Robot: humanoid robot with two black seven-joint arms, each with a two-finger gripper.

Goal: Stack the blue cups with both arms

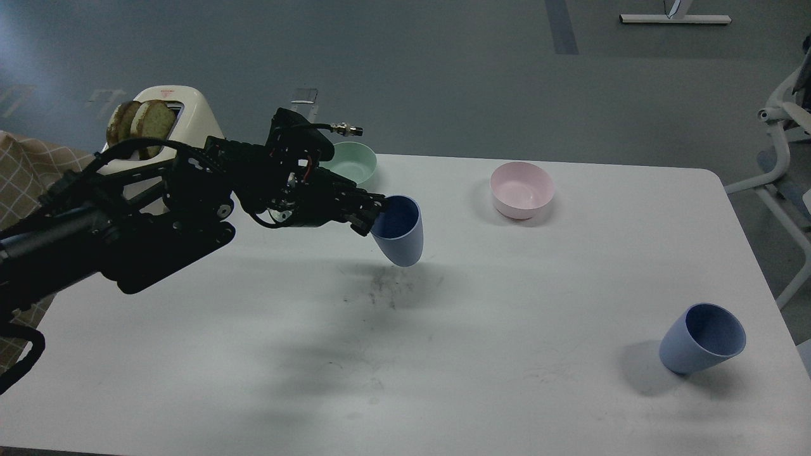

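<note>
My left gripper [375, 215] is shut on the rim of a blue cup [399, 231]. It holds the cup in the air above the middle of the white table [443, 354], mouth up and slightly tilted. A second blue cup [703, 339] stands near the table's right front edge. My black left arm [158, 221] reaches in from the left. My right arm and its gripper are out of view.
A cream toaster [166, 120] with two bread slices stands at the back left, partly behind my arm. A mint-green bowl [355, 161] and a pale pink bowl [521, 189] sit at the back. Dark smudges [386, 291] mark the table's middle.
</note>
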